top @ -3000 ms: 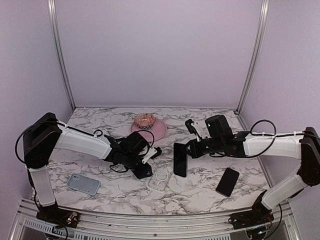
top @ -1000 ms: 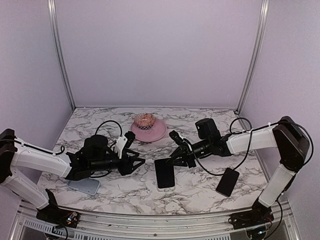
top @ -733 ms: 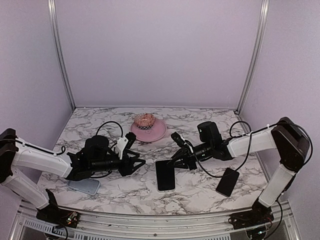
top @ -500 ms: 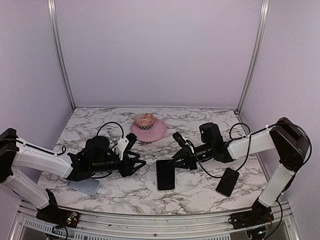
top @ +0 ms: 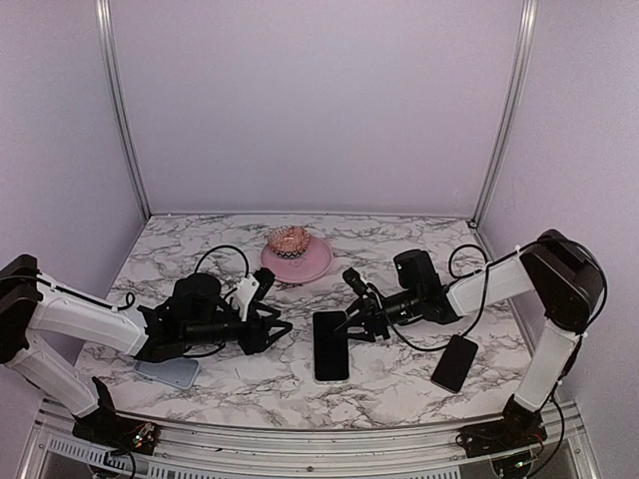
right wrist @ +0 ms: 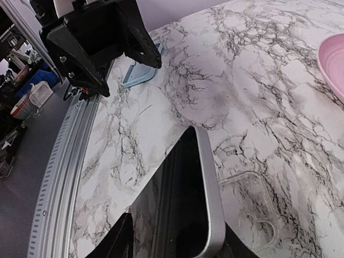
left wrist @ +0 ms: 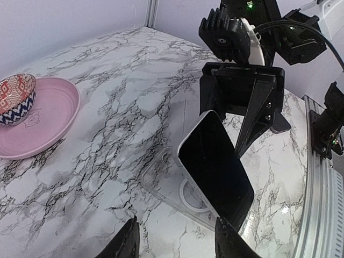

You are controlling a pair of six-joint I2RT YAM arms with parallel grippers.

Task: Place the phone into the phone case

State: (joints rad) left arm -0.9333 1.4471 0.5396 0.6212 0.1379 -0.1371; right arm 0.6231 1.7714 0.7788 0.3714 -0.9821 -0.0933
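Observation:
The phone (top: 330, 346), black screen up with a pale edge, lies tilted on the clear phone case (left wrist: 167, 180). One short end sits low and the other is raised above the shell's white ring. In the right wrist view the phone (right wrist: 185, 207) leans over the phone case (right wrist: 252, 199). My right gripper (top: 355, 323) stands at the phone's far end with its fingers spread either side of that end, open. To the phone's left, my left gripper (top: 275, 327) is raised over the table, open and holding nothing. Its fingertips (left wrist: 129, 243) frame the case's near edge.
A pink plate (top: 305, 264) with a patterned bowl (top: 289, 239) stands at the back centre. A grey-blue slab (top: 168, 372) lies front left under the left arm. An all-black phone (top: 455, 362) lies front right. The table's metal front rail (top: 300, 439) runs along the near edge.
The right gripper's fingers have spread apart around the phone's end, and the arm has shifted slightly. The phone rests on the case. The left arm has risen.

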